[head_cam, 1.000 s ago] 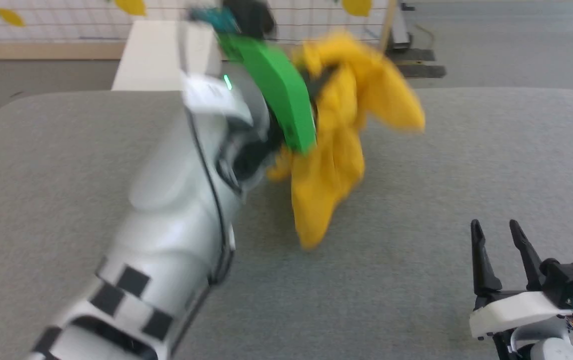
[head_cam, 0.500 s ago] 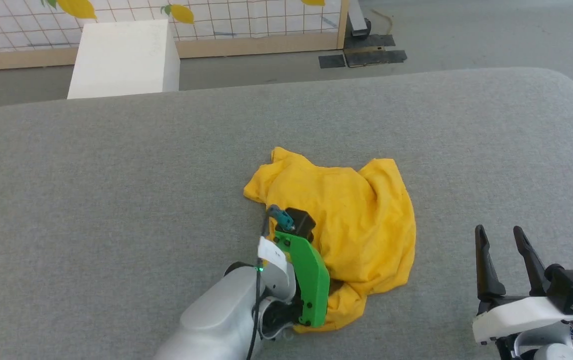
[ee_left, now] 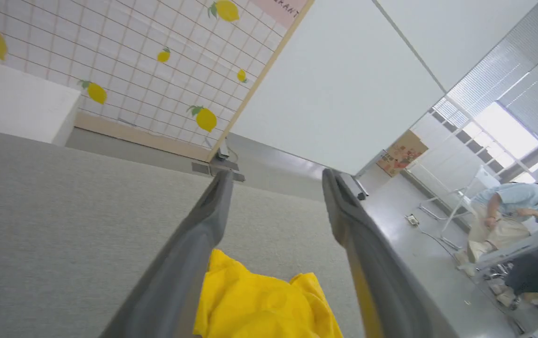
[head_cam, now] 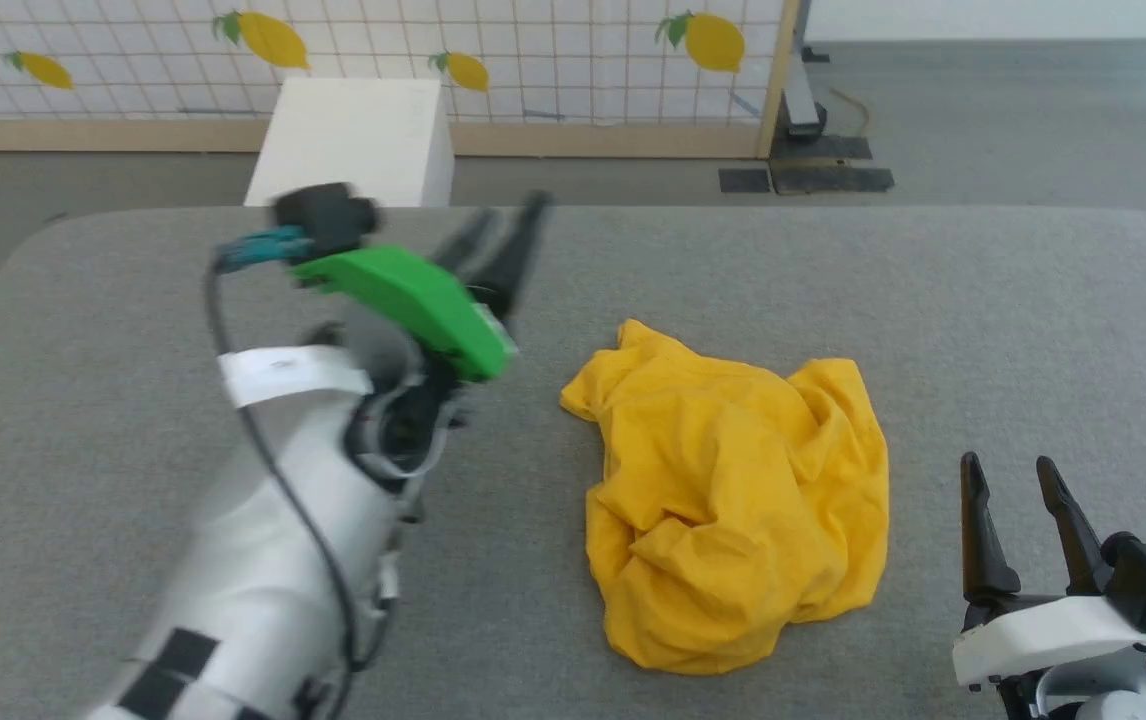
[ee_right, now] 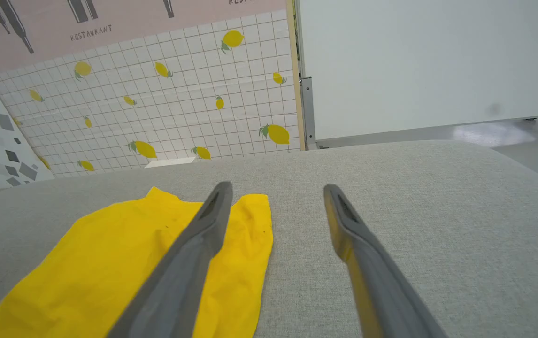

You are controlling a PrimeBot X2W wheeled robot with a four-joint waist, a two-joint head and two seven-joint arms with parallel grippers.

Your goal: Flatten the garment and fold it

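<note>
Garment (head_cam: 733, 500) is lying crumpled on the worktop (head_cam: 983, 300) between the left jaws and right jaws, both gaping wide and empty; flattening well is probably calling for pinching two separate edges and spreading them apart.

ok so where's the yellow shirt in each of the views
Head view: the garment lies crumpled right of centre on the grey table.
Left wrist view: garment at the bottom middle, between the fingers of the left gripper.
Right wrist view: garment at lower left, partly behind one finger of the right gripper.
Shared landmark: the lemon-print grid wall, beyond the table in all three.
</note>
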